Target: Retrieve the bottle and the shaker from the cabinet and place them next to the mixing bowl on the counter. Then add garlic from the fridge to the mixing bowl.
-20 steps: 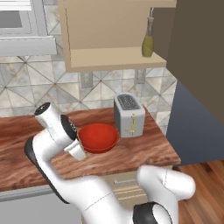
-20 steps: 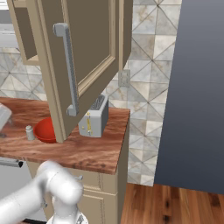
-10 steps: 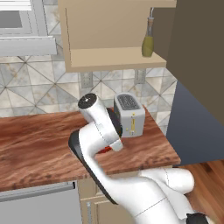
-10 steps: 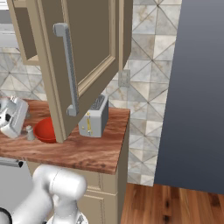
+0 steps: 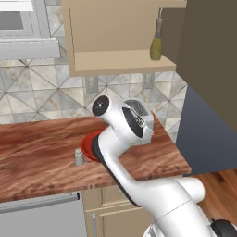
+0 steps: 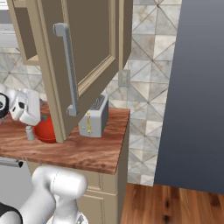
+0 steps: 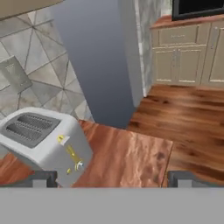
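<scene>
The olive-yellow bottle stands on the shelf at the right of the open cabinet. On the counter, the small grey shaker stands upright just left of the red mixing bowl, which my arm partly hides. My gripper is open and holds nothing. Its hand hovers above the counter right of the bowl, facing the toaster. The grey fridge is shut at the counter's right end. Garlic is out of view.
The open cabinet door juts out over the counter, above the toaster. A wall outlet sits on the tiles. The counter's right edge drops to wood floor, with tan cabinets beyond.
My hand has swung right and up, from beside the shaker and bowl toward the toaster. The shaker stays standing on the counter. The jaws remain open.
</scene>
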